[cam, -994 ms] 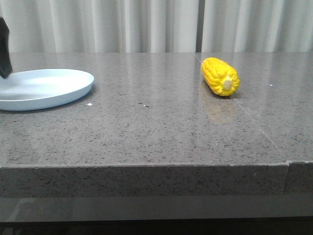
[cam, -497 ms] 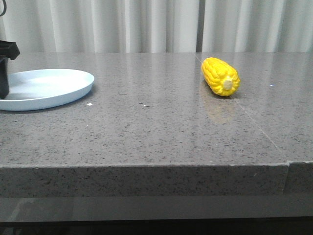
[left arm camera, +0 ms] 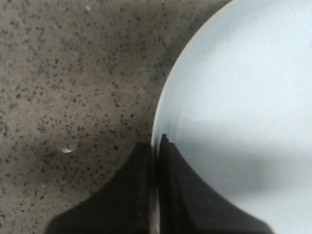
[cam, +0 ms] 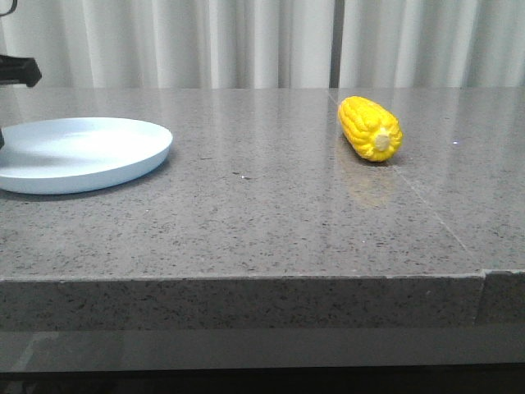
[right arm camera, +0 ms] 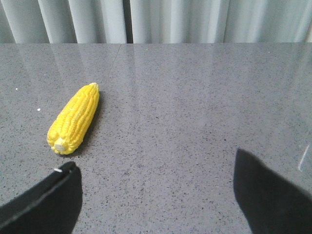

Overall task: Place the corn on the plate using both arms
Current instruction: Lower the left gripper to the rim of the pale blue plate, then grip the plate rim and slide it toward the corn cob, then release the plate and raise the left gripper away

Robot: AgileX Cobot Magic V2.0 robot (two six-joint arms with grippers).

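Observation:
The pale blue-white plate (cam: 82,152) lies at the left of the grey stone table. In the left wrist view my left gripper (left arm camera: 157,145) is shut on the plate's rim (left arm camera: 163,105), one finger outside it and one over the plate's inside. Only a dark part of the left arm (cam: 20,71) shows at the front view's left edge. The yellow corn (cam: 371,129) lies on the table at the right, pale cut end toward the camera. My right gripper (right arm camera: 156,173) is open and empty, high over the table, with the corn (right arm camera: 74,119) just beyond one fingertip (right arm camera: 66,170).
A seam (cam: 426,205) runs across the tabletop near the corn. The table's front edge (cam: 246,279) is close to the camera. Pale curtains (cam: 246,41) hang behind the table.
The plate has slid a little to the right, toward the table's middle. The dark left arm part at the left edge has shifted. The corn has not moved.

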